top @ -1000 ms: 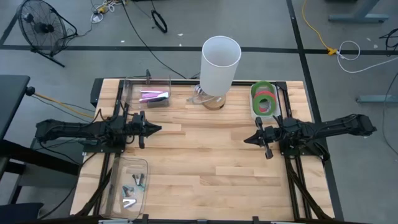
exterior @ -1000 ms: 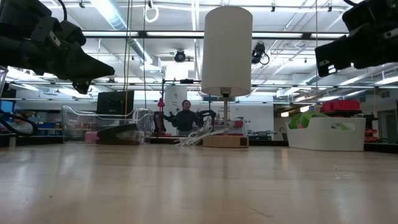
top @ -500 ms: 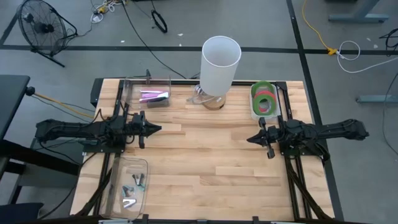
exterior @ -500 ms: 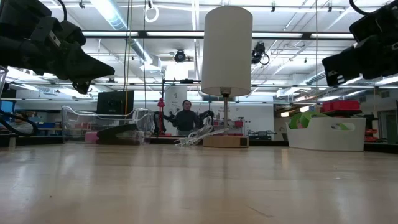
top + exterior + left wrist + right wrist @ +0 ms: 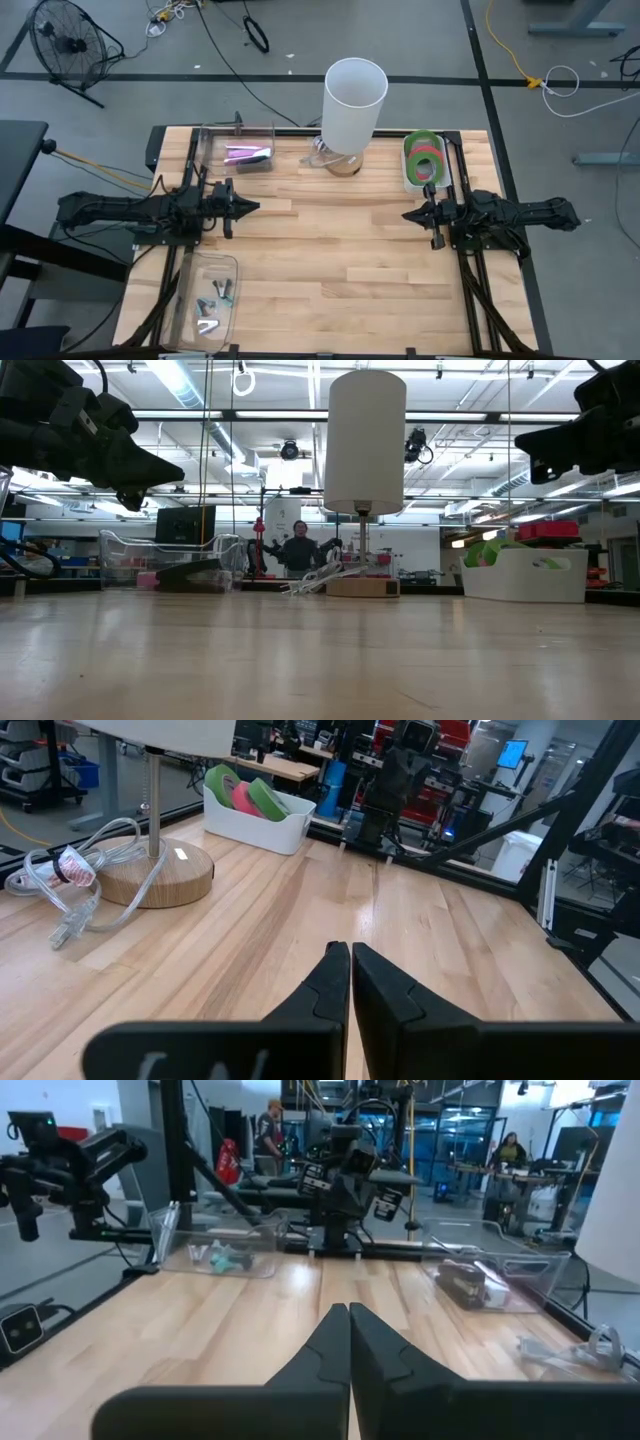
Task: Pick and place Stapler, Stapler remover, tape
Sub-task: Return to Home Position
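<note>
On your left, the left gripper (image 5: 254, 207) hangs above the table's left side with its fingers (image 5: 336, 982) pressed together on nothing. Just in front of that arm, the clear bin (image 5: 188, 280) at the near-left corner holds the staple removers (image 5: 215, 296). Behind the arm, a second clear bin (image 5: 208, 140) at the far edge holds a violet-pink stapler (image 5: 248, 155). The white lamp (image 5: 354, 96) stands at the far middle. To its right, the white tray (image 5: 407, 178) carries the tape rings (image 5: 426, 158), green and red. Just in front of the tray, the right gripper (image 5: 407, 214) hangs clenched and empty.
</note>
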Available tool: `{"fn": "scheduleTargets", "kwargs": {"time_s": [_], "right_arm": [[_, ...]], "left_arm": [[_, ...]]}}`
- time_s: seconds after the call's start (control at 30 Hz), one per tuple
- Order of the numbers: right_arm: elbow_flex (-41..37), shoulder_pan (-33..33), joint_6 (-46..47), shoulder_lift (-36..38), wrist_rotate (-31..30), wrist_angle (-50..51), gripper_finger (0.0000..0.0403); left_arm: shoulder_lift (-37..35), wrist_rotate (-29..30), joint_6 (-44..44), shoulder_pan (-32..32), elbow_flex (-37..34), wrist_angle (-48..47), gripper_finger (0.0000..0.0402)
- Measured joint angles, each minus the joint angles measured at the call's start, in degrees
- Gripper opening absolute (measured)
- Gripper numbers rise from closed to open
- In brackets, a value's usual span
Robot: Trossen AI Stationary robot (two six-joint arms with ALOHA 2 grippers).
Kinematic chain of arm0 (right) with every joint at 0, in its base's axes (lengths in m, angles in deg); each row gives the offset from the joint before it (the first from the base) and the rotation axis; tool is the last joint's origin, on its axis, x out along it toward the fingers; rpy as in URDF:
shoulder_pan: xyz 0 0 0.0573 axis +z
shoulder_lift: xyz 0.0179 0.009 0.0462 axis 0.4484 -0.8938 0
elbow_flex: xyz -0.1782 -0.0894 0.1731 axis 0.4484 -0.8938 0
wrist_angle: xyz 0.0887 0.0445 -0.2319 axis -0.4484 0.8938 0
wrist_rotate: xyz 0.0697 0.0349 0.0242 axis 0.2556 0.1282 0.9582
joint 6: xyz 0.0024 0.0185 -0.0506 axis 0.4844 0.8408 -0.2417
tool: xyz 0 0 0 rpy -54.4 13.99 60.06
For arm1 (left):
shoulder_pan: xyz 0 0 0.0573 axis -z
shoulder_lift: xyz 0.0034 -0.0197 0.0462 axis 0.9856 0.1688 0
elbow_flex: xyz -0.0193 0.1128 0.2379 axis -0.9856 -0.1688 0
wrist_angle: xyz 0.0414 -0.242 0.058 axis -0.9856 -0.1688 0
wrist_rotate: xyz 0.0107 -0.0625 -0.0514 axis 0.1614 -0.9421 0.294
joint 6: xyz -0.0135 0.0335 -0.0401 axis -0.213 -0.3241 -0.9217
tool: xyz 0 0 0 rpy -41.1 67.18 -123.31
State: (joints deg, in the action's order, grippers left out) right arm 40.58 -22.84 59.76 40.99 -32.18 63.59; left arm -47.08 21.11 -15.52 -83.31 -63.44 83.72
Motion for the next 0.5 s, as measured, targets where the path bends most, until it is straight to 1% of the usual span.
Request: {"fn": "scheduleTargets", "kwargs": {"time_s": [0.5], "right_arm": [[0.0,-0.3,0.2,-0.3,0.3,0.0,0.0]], "left_arm": [[0.0,0.0,0.0,0.0,0.0,0.0,0.0018]]}}
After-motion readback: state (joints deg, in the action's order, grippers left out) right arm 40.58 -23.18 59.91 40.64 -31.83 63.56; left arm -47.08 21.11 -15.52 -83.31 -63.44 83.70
